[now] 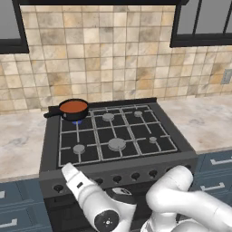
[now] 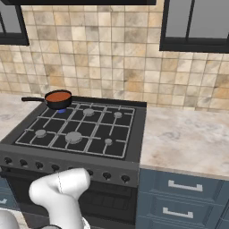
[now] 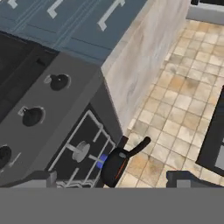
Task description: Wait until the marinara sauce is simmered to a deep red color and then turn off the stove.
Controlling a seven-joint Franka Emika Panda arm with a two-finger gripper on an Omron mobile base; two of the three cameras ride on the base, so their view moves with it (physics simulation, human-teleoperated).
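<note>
On the stove's rear left burner sits the saucepan, handle pointing left, a blue flame under it. Its sauce reads orange-red, judged not yet deep red, so I wait. My pincer hangs low before the knob row, tips far apart, gripping nothing. To do this step well: hold position, watch the sauce colour, and identify the correct knob beforehand. Which knob feeds the lit burner cannot be told. Avoid touching any knob early.
</note>
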